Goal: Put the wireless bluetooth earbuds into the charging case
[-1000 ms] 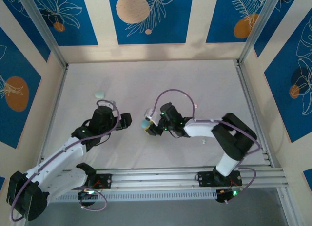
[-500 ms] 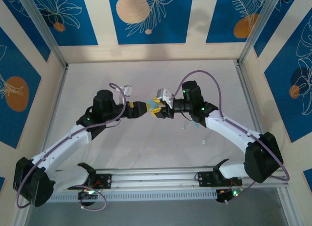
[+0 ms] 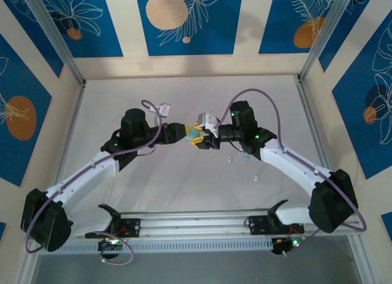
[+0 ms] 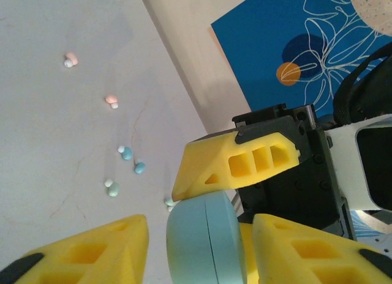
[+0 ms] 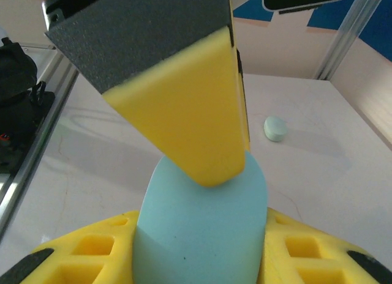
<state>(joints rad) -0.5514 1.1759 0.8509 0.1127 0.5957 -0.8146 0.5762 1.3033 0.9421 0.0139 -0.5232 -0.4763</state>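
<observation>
Surface: we record a white table (image 3: pixel 184 192) enclosed by cream walls (image 3: pixel 246 27) hung with blue leaf-print panels (image 3: pixel 208 39), and aluminium posts (image 3: pixel 321 36) at the far corners. Loose earbuds (image 4: pixel 127 153) in pink, blue and mint lie scattered on the table right of centre, outside any case. A mint case (image 5: pixel 275 128) lies alone.

Arms: both reach inward and meet tip to tip above mid-table. The right gripper (image 3: pixel 201 137) clamps a pale blue charging case (image 3: pixel 195 131). The left gripper (image 3: pixel 185 132) brackets the same case with neither pad touching yet. It does not grip yet.
</observation>
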